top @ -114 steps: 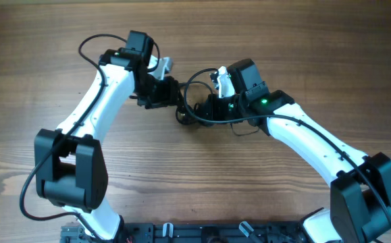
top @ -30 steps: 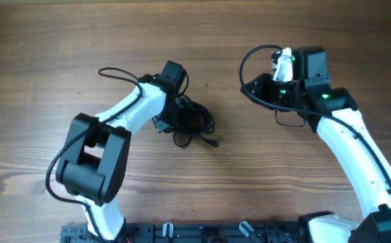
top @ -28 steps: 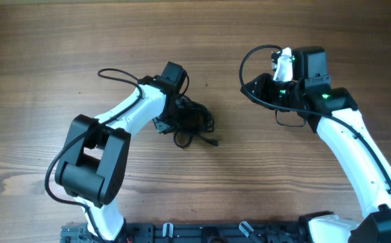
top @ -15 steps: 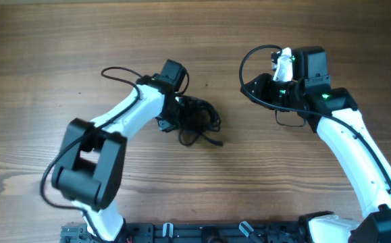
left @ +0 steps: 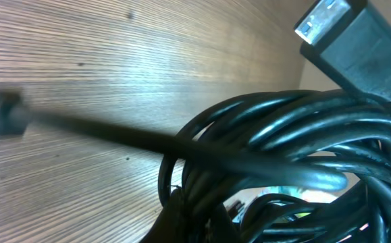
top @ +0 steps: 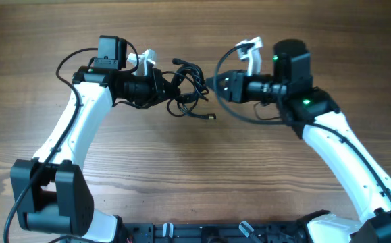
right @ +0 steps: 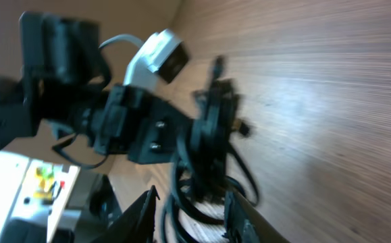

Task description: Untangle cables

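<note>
While left claw (top: 163, 87) grips cables (top: 190, 89) (knotted), wooden table (top: 249, 192)

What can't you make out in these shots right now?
- Left gripper grip: from overhead, the tangled bundle of thin black cables hides its fingers; in the left wrist view, cables fill the lower right of the frame.
- Number of cables: strands overlap in every view.
- Right gripper: the right wrist view is blurred and cuts it off at the bottom edge.

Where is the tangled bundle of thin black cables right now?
Overhead view: the tangled bundle of thin black cables is upper-centre, at the tip of the left gripper, the right gripper facing it closely.
</note>
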You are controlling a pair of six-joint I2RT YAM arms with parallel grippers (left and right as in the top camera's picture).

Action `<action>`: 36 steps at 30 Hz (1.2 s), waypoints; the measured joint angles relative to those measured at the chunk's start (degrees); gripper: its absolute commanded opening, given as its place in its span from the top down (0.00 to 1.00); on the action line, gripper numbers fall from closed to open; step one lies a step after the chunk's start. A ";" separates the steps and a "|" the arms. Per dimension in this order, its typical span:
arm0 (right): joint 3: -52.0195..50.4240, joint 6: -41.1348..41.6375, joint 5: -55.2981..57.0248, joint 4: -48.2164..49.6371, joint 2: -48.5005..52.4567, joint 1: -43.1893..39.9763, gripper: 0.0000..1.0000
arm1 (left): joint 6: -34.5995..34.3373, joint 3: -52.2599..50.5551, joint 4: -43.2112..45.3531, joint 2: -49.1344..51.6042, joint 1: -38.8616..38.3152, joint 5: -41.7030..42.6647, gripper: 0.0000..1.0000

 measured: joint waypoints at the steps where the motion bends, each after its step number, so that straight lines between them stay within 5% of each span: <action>1: 0.00 0.02 0.37 0.20 0.00 1.33 0.60 | 1.01 0.00 0.02 -0.02 -0.04 0.66 0.96; 7: 0.00 -0.26 3.48 0.31 0.00 3.96 0.61 | 2.75 0.00 0.02 -0.02 0.39 0.44 0.96; 11: 0.20 -0.74 7.74 -8.11 -0.02 4.28 0.67 | 2.47 0.00 -0.02 -0.02 0.33 0.66 0.96; 15: 0.22 3.67 14.08 -13.60 0.00 3.82 0.52 | -1.20 0.00 1.22 0.00 0.22 2.03 0.96; 20: 0.20 9.42 10.88 -7.28 0.02 -2.21 0.37 | -13.79 0.00 9.94 -0.02 0.57 5.86 0.96; 25: 0.22 11.76 1.84 -3.61 0.04 -4.09 0.39 | -28.39 -0.02 18.05 0.00 0.83 6.78 0.96; 36: 0.24 18.36 7.26 -9.68 0.07 -2.80 0.33 | -54.86 -0.02 31.61 0.00 1.57 3.37 0.96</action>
